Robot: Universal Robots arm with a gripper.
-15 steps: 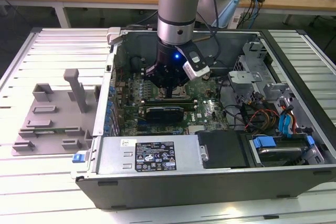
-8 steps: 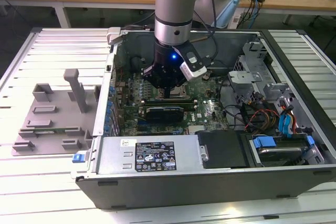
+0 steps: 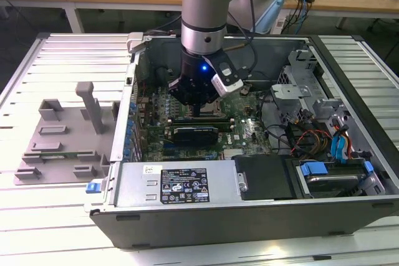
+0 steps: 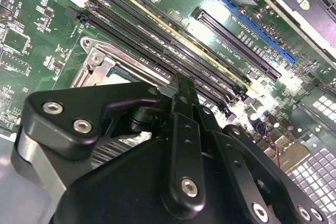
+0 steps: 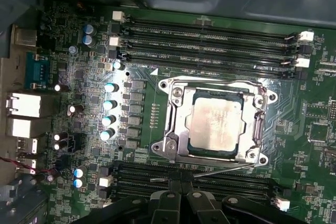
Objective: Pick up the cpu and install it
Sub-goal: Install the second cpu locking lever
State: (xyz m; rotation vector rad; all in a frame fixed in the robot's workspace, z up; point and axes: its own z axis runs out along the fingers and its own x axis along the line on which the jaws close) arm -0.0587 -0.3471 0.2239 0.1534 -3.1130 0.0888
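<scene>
Hand (image 5: 181, 203), fingers together and empty, hovers by cpu (image 5: 215, 123) already seated in socket frame (image 5: 176, 129); install looks placed.

grey tray (image 3: 59, 144) – on slatted table (image 3: 37, 216) | PC case (image 3: 249, 210) – open | green mobo (image 5: 79, 66)

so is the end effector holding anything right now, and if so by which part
Nothing held that shows. The small square silvery-topped cpu lies in the metal socket frame on the green motherboard, apart from the black end effector, which hangs just above the board.
</scene>
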